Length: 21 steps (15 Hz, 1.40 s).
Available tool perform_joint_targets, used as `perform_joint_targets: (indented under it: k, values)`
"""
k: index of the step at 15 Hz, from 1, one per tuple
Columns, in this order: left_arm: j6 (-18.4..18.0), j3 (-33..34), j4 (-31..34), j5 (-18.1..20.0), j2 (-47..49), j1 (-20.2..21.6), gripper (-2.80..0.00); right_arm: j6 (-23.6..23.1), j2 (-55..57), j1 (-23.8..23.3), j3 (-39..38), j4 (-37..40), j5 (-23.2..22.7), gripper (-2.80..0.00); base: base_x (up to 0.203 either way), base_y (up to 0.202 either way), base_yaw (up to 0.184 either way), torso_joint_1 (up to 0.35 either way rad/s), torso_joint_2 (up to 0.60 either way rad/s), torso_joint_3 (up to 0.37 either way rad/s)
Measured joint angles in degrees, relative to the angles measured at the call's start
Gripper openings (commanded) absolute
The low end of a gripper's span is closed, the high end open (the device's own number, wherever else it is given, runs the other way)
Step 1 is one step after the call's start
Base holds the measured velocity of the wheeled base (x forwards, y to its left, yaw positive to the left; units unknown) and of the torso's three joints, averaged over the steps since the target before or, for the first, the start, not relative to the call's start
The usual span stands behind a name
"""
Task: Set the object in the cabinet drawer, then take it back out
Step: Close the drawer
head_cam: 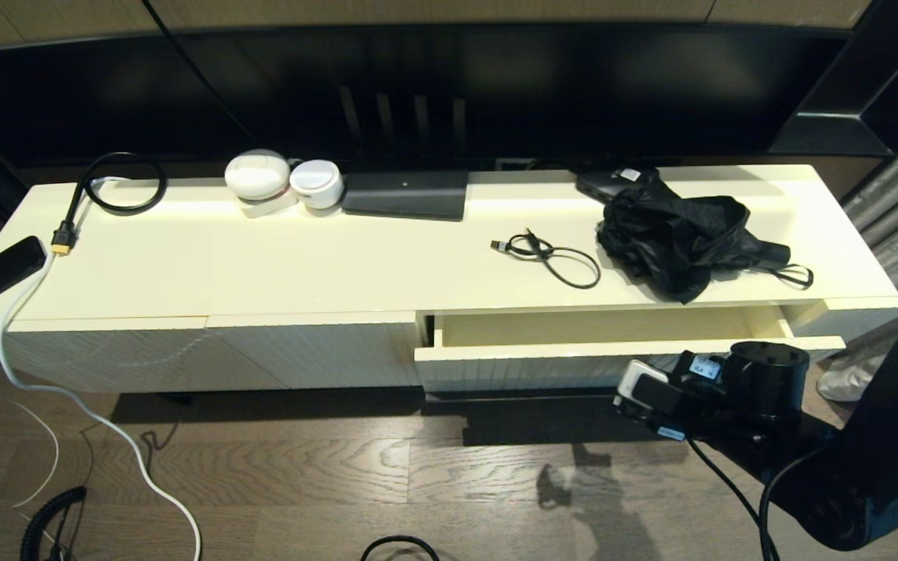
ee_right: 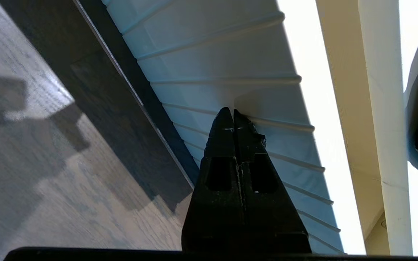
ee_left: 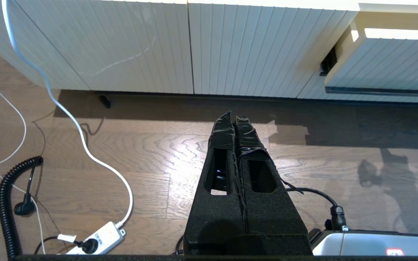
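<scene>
Drawer point(head_cam: 613, 327) partly pulled out at cabinet's right end, long axis running left-right, inside showing nothing. Right gripper point(ee_right: 233, 117) shut and empty, tips close against ribbed drawer front, low before it. Black umbrella point(head_cam: 683, 234), likeliest object, up on cabinet top point(head_cam: 262, 265) just behind drawer, above and beyond right gripper. Left gripper point(ee_left: 233, 121) shut, parked over floor. Legible writing: "VLA" on small white tag on right wrist.

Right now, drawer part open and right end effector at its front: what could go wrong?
1. The right end effector, shut, sits against the ribbed front of the cabinet drawer; it may slide across the ribs instead of moving it.
2. The black umbrella lies at the cabinet top's front edge, just above the opening; it could get knocked off.
</scene>
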<state>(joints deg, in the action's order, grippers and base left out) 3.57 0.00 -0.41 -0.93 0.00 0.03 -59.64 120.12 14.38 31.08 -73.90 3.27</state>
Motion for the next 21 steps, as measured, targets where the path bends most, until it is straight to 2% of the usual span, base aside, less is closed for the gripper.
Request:
perform_joint_targets:
  k: [14,21]
  values:
    - [0.0,0.0,0.0,0.0,0.0,0.0,-2.8,1.4,7.0,-1.1,10.7,-1.5,0.4,-2.8,0.0,0.0,0.0,0.0,0.0,0.0]
    - [0.0,0.0,0.0,0.0,0.0,0.0,-2.8,1.3,7.3,-1.9,12.6,0.0,2.1,-2.8,0.0,0.0,0.0,0.0,0.0,0.0]
